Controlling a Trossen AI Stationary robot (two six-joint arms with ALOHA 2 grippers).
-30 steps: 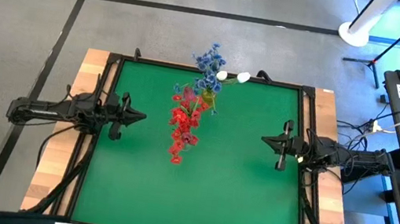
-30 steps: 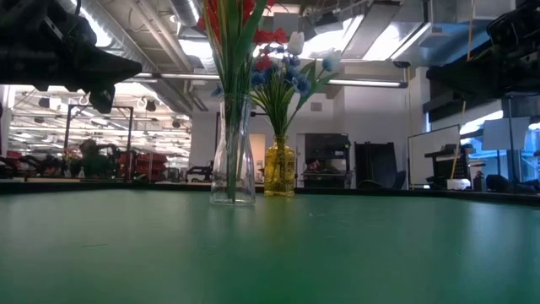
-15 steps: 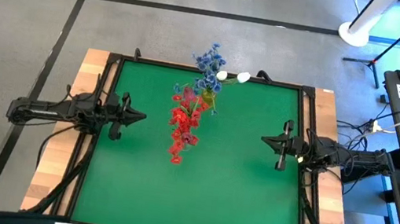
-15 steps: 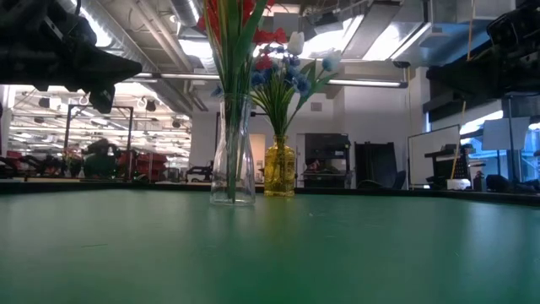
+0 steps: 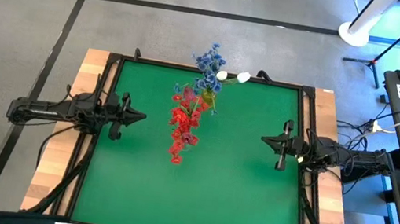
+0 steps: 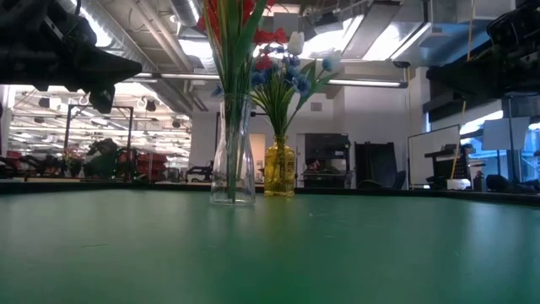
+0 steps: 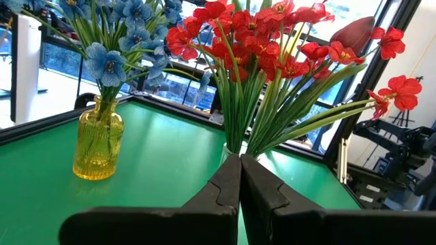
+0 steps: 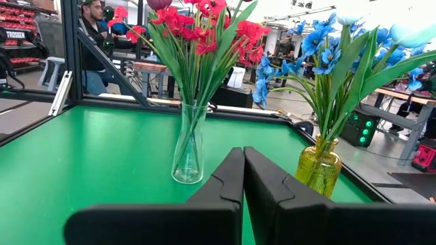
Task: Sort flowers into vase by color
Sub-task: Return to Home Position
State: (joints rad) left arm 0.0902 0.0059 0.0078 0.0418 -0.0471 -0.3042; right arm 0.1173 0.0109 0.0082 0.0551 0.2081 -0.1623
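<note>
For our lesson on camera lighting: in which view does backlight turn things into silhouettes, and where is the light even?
Low view: bright ceiling lights behind leave the left arm and right arm as dark silhouettes. High view: even light across the green table, no hard shadows.

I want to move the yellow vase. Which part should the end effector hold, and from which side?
I would hold the yellow vase at its narrow neck, below the leaves, coming level from the side of the right end effector. The flowers spread wide above and block a descent, the round belly is wider, and the glass vase stands apart.
</note>
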